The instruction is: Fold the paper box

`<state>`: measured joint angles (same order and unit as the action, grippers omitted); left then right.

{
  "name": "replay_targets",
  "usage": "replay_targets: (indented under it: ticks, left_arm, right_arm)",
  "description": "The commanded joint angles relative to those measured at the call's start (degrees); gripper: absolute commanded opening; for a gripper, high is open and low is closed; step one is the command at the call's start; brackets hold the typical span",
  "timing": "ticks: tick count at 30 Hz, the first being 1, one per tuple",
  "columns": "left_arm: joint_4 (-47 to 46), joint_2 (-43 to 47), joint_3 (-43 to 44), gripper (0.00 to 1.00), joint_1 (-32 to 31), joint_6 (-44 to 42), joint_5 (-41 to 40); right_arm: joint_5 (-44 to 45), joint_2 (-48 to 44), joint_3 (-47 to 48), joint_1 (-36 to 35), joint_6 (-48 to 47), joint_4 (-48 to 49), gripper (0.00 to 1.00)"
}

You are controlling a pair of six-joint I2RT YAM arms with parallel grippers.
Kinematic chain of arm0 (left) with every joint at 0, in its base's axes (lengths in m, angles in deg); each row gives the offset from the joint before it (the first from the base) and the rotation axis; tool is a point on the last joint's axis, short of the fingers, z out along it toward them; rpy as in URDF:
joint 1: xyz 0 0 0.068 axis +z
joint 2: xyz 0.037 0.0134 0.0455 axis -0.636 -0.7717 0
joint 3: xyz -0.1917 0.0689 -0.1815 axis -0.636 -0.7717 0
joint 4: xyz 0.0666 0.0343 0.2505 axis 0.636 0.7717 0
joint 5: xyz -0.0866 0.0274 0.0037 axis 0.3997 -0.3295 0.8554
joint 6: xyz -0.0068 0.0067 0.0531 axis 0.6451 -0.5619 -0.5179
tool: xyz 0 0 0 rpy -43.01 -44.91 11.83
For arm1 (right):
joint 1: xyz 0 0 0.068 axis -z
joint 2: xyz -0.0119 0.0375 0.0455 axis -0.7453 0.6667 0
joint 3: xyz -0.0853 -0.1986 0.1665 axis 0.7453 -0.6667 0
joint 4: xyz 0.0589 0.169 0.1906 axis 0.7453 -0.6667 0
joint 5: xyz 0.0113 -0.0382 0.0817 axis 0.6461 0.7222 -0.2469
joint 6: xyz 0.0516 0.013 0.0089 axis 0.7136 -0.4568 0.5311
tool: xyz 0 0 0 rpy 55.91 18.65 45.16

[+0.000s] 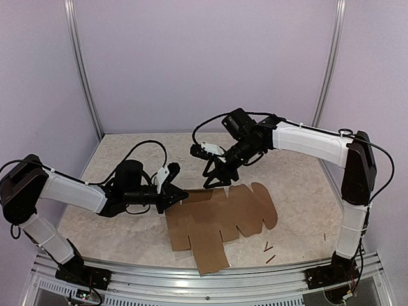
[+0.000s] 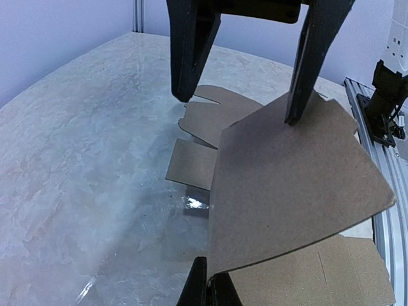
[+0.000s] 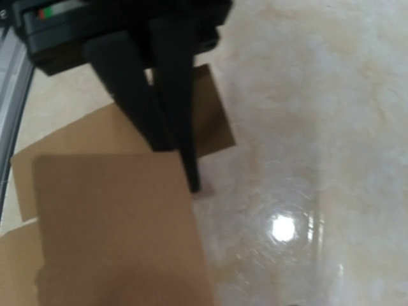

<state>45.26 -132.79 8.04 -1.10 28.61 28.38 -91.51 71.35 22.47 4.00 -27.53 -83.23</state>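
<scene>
Holding a panel of the box point(image 1: 236, 210) up in my closed left gripper point(image 1: 183, 196) so my half-open, empty right gripper point(image 1: 215, 183) can crease it

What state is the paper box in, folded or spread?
Mostly spread: the paper box lies flat on the table, with one panel raised in the left end effector.

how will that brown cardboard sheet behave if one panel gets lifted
Likely light and bendy: a raised panel of the brown cardboard sheet bows. Probably hinges at creases, since the rest lies flat. Might slide on the glossy marble tabletop.
</scene>
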Motion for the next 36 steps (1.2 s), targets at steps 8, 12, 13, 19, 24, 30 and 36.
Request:
replay_targets:
  ticks: [8,12,13,19,24,30,36]
  left_arm:
    - [-0.59,1.96,0.17,0.0,-0.01,0.97,1.81]
    - [-0.74,1.83,0.3,0.0,-0.01,1.18,2.18]
    - [-0.83,1.89,0.34,0.0,-0.01,1.31,2.31]
    - [-1.27,2.25,0.5,0.0,0.08,2.51,4.13]
    - [-1.2,2.35,0.61,0.0,0.17,3.43,5.8]
    - [-1.49,2.35,0.43,0.0,0.26,4.15,7.92]
    - [-1.6,2.38,0.13,0.04,0.17,3.5,7.88]
  right_arm:
    - [-1.26,0.98,-2.94,-2.08,-2.33,-1.6,0.52]
    - [-2.78,0.2,-4.22,-2.59,-3.52,-1.87,0.54]
    - [-2.56,0.16,-4.54,-2.85,-3.99,-1.9,0.54]
    - [1.43,0.39,-7.0,-4.84,-3.95,1.28,0.54]
    - [5.75,-0.31,-8.91,-5.8,-3.67,5.43,0.49]
    - [10.58,-1.66,-11.77,-6.86,-4.73,9.5,0.38]
    - [10.88,-0.99,-12.01,-6.89,-4.78,9.39,0.14]
